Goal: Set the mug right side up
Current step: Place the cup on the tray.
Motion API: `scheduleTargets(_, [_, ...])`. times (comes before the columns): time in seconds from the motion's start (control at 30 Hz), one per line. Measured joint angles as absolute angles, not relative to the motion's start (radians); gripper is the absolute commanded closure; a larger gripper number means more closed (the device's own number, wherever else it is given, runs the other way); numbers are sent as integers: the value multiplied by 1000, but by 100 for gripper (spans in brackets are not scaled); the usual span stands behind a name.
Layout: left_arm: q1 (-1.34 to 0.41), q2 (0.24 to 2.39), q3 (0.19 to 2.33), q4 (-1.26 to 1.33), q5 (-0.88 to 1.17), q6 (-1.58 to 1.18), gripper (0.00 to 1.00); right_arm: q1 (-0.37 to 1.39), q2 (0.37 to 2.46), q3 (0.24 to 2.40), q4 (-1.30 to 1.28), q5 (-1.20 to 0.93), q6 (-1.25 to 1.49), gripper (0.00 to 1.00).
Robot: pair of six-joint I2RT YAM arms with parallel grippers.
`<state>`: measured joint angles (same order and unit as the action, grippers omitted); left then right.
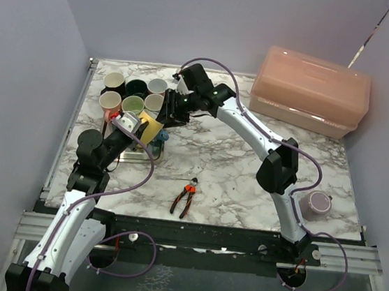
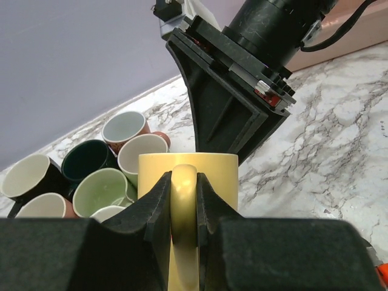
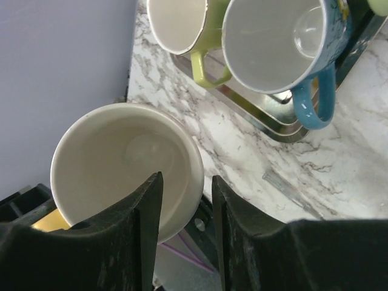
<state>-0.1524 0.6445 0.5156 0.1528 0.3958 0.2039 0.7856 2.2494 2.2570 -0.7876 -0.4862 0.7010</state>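
Yellow ceramic mug with a cream inside [image 1: 149, 128] is hanging clear of the marble table [image 1: 247, 179], over its left side, near the steel tray [image 3: 260, 118]. Left gripper [image 2: 182, 185] is clamping the mug's looped handle [image 2: 183, 212], one finger tight on each side.

The mug's long axis is running crosswise to the left fingers. Base end is away from the right gripper and the mouth is pointing at it. So it's lying roughly sideways, not upright, and the exact tilt is hard to call.

Right gripper is facing it mouth-on. One finger is sitting inside the bore and the other outside, with the rim wall [image 3: 195, 176] between them. Jaws are standing apart with a gap showing beside the wall, so I'm reading it as not pinching.

Both arms are at the mug, and the right has the rim end. My call for the next move: right seats on the wall, left releases the handle, then the mouth gets rotated up.
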Motion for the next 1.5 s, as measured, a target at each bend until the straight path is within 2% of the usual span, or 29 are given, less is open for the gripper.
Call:
scheduleTargets(0.13, [-152, 656, 516, 187, 416, 203, 100, 770, 2249, 2256, -782, -557, 741, 71])
scheduleTargets(0.27, [-152, 661, 516, 223, 430, 202, 100, 755, 2249, 2249, -765, -596, 788, 98])
scheduleTargets(0.4, [-154, 662, 517, 244, 442, 211, 100, 743, 2250, 2244, -750, -600, 854, 99])
scheduleTargets(0.53, [-153, 664, 517, 234, 425, 189, 73, 745, 2249, 2235, -748, -580, 873, 99])
scheduleTargets(0.67, [-156, 669, 532, 173, 393, 141, 64, 751, 2244, 2226, -741, -514, 864, 99])
scheduleTargets(1.07, [-157, 717, 669, -45, 353, 102, 66, 755, 2167, 2220, -742, -343, 770, 99])
scheduleTargets(1.2, [-157, 751, 735, -115, 361, 88, 74, 765, 2134, 2218, -740, -271, 718, 99])
scheduleTargets(1.33, [-158, 777, 770, -164, 384, 62, 77, 793, 2093, 2195, -726, -174, 650, 99])
scheduleTargets(1.5, [-159, 815, 776, -184, 410, 47, 74, 820, 2083, 2207, -734, -64, 562, 99])
